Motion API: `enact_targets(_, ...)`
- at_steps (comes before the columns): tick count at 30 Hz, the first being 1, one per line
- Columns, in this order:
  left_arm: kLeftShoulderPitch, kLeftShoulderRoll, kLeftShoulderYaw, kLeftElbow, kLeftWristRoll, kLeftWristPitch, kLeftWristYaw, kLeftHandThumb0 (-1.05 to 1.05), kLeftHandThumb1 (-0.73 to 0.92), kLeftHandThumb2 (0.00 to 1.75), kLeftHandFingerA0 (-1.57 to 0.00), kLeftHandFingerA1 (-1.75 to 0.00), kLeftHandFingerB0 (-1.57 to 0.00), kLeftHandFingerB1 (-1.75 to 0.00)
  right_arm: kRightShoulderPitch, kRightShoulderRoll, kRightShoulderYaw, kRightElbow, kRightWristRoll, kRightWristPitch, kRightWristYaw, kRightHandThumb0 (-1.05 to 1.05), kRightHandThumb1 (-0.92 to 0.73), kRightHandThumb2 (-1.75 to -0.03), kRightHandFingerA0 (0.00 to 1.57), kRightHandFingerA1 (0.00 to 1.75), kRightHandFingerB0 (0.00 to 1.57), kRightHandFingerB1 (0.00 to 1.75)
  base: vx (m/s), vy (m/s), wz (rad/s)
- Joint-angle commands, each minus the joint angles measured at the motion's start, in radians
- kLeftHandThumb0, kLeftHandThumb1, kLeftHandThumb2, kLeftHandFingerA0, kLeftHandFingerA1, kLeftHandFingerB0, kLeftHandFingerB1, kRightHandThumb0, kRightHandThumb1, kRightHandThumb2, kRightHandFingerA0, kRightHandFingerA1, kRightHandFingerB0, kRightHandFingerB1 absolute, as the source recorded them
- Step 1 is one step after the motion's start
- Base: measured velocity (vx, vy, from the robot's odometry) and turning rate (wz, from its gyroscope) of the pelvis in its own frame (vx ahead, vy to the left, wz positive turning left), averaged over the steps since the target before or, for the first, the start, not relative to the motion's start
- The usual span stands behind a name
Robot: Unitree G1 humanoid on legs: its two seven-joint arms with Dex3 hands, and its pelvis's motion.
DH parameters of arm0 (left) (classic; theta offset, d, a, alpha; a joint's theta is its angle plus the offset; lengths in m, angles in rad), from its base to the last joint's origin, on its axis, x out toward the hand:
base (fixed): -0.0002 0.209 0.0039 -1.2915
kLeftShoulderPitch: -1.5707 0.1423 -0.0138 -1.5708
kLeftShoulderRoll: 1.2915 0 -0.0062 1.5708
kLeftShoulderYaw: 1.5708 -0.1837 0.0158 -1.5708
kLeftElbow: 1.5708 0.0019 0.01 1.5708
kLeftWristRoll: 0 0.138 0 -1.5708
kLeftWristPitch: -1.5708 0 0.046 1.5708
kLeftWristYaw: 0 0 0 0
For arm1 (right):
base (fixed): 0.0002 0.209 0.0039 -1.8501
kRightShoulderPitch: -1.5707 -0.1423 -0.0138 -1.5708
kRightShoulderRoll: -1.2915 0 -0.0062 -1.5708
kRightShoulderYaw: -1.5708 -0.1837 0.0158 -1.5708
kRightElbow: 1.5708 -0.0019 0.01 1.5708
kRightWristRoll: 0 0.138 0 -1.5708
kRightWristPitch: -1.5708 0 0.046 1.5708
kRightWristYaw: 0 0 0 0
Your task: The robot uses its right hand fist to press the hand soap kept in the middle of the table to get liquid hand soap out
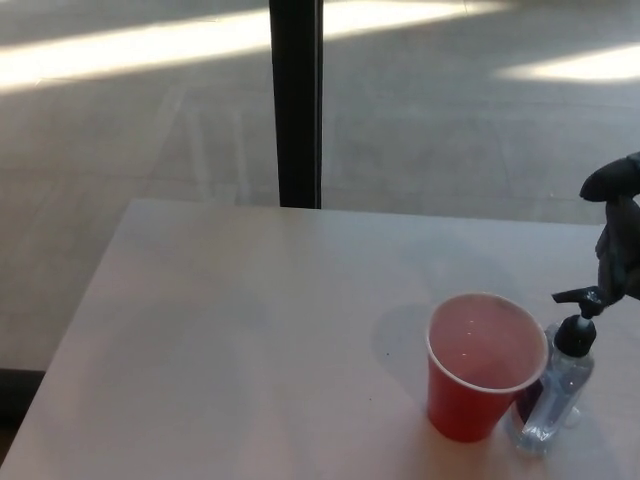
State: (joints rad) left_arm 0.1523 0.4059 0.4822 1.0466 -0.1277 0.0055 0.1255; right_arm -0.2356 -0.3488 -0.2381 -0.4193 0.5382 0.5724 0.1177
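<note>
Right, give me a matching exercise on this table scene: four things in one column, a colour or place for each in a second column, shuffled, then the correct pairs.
Things
1. plastic cup
2. hand soap bottle
3. right hand
4. window post

Descriptions
A. clear body with a black pump on top
B. black, at the right edge, just above the pump
C. red, upright, open top
D. dark upright bar beyond the table's far edge

Pairs: 1-C, 2-A, 3-B, 4-D

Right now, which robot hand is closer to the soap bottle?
The right hand. It hangs just above the soap bottle, by its black pump. The left hand is not in view.
</note>
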Motion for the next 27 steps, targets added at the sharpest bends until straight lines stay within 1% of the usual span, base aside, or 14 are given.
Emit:
enact_targets(1,-0.001,0.015,-0.003,0.007,-0.007,-0.002,0.022,-0.30,0.51,0.99,-0.85,-1.02,-0.59,-0.84,0.001,0.009,0.017,0.032,-0.023,-0.007,0.015,-0.20,-0.66,-1.03,1.00,1.75,0.73,1.33,0.00,0.000,0.00)
enact_targets(3,0.005,0.014,-0.004,0.000,-0.007,-0.003,0.020,-0.30,0.51,0.99,-0.85,-1.02,-0.59,-0.84,0.002,0.008,0.022,0.038,-0.033,-0.015,0.017,-0.20,-0.66,-1.03,1.00,1.75,0.73,1.33,0.00,0.000,0.00)
enact_targets(4,0.005,0.014,-0.003,-0.011,-0.010,0.012,0.020,-0.29,0.52,0.99,-0.83,-1.01,-0.58,-0.82,-0.002,0.010,0.025,0.046,-0.035,-0.015,0.017,-0.22,-0.65,-1.00,1.01,1.75,0.66,1.43,0.00,0.000,0.00)
enact_targets(6,0.002,0.017,-0.006,-0.006,-0.008,0.014,0.019,-0.29,0.52,0.98,-0.84,-1.01,-0.60,-0.84,-0.013,0.009,0.036,0.062,-0.054,-0.022,0.018,-0.24,-0.66,-0.98,1.03,1.75,0.66,1.47,0.00,0.000,0.00)
enact_targets(7,0.000,0.018,-0.007,0.000,-0.006,0.011,0.019,-0.30,0.52,0.99,-0.85,-1.03,-0.60,-0.84,-0.022,0.007,0.043,0.073,-0.066,-0.025,0.017,-0.23,-0.65,-1.03,1.03,1.75,0.76,1.35,0.00,0.000,0.00)
enact_targets(8,0.000,0.018,-0.008,0.002,-0.006,0.009,0.020,-0.29,0.52,0.99,-0.85,-1.03,-0.61,-0.86,-0.028,0.006,0.044,0.076,-0.068,-0.021,0.014,-0.23,-0.64,-1.03,1.03,1.75,0.77,1.34,0.00,0.000,0.00)
enact_targets(13,-0.004,0.016,-0.002,0.006,-0.013,0.009,0.024,-0.29,0.52,0.99,-0.83,-1.02,-0.59,-0.84,-0.053,0.003,0.042,0.097,-0.076,-0.008,0.014,-0.23,-0.65,-1.02,1.03,1.75,0.76,1.35,0.00,0.000,0.00)
enact_targets(14,0.001,0.015,-0.003,-0.004,-0.013,0.010,0.022,-0.30,0.51,1.01,-0.82,-1.01,-0.59,-0.83,-0.056,0.000,0.043,0.097,-0.079,0.001,0.013,-0.24,-0.66,-0.97,1.03,1.75,0.68,1.46,0.00,0.000,0.00)
enact_targets(16,-0.003,0.017,-0.002,0.002,-0.014,0.015,0.022,-0.29,0.52,0.99,-0.81,-0.99,-0.57,-0.83,-0.061,0.002,0.042,0.106,-0.084,-0.006,0.020,-0.24,-0.67,-0.97,1.02,1.75,0.67,1.47,0.00,0.000,0.00)
enact_targets(17,0.002,0.015,-0.003,0.003,-0.013,0.008,0.021,-0.29,0.52,0.99,-0.82,-1.01,-0.59,-0.84,-0.056,0.002,0.038,0.108,-0.082,-0.002,0.022,-0.24,-0.67,-1.00,1.02,1.75,0.75,1.37,0.00,0.000,0.00)
enact_targets(19,0.000,0.015,0.001,0.009,-0.018,0.003,0.020,-0.30,0.52,0.99,-0.81,-1.02,-0.58,-0.84,-0.054,0.002,0.036,0.114,-0.084,-0.007,0.027,-0.23,-0.67,-1.00,1.02,1.75,0.74,1.37,0.00,0.000,0.00)
enact_targets(20,0.005,0.013,0.001,-0.003,-0.019,0.007,0.019,-0.30,0.53,0.98,-0.81,-1.06,-0.60,-0.87,-0.051,0.003,0.037,0.118,-0.084,-0.012,0.033,-0.23,-0.67,-1.01,1.02,1.75,0.74,1.37,0.00,0.000,0.00)
enact_targets(23,0.005,0.014,-0.007,0.000,-0.012,-0.002,0.018,-0.31,0.52,1.00,-0.84,-1.03,-0.59,-0.84,-0.043,0.002,0.038,0.116,-0.082,-0.006,0.044,-0.23,-0.67,-1.01,1.01,1.75,0.74,1.38,0.00,0.000,0.00)
enact_targets(27,-0.004,0.015,-0.001,0.014,-0.020,-0.006,0.016,-0.29,0.53,0.99,-0.81,-1.01,-0.58,-0.84,-0.029,0.008,0.046,0.105,-0.080,0.001,0.052,-0.22,-0.68,-1.02,1.02,1.75,0.75,1.36,0.00,0.000,0.00)
